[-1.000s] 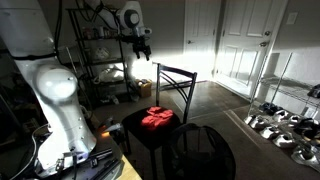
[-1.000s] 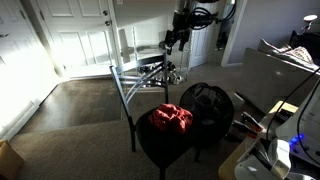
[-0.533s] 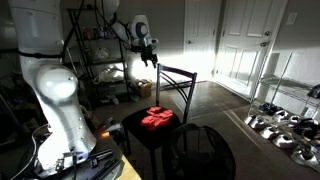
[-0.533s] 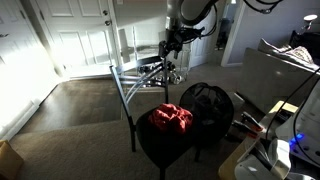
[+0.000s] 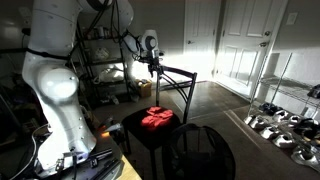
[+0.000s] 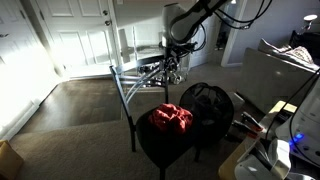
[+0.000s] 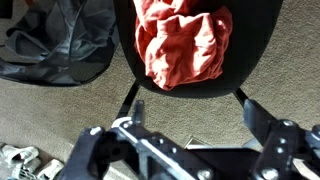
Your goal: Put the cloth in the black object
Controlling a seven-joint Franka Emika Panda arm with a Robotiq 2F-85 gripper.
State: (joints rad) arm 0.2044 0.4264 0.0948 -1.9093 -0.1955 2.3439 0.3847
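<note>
**Cloth, red, crumpled: one item, not yet picked up**

**Location.** The cloth (image 7: 182, 45) lies bunched in a loose heap on the black seat (image 7: 250, 55) of a chair, at the top centre of the wrist view. In an exterior view the same cloth (image 5: 157, 117) sits low and centre in the frame.

**Destination.** The black object (image 7: 55, 45) is a dark, soft-looking bag or basket in the upper left of the wrist view, just beside the chair.

**Handling (judged).**
- Light, limp and without stiffness, so it will drape and trail once lifted.
- Neither fragile nor slippery.
- Best hold is a pinch on a raised fold near the middle of the heap, so that little hangs down to catch on the seat edge or the bag's rim.

**Gripper.** The gripper (image 7: 190, 140) shows along the bottom edge of the wrist view. Its fingers are spread wide and hold nothing. It is well above the cloth and apart from it, high in the upper centre of an exterior view.

**Hidden or unclear.**
- The fingertips are blurred.
- The room is dim, and the black object's inside shows only as grey folds.
- Whether its opening faces upward cannot be told.
- The underside of the cloth is hidden.
</note>
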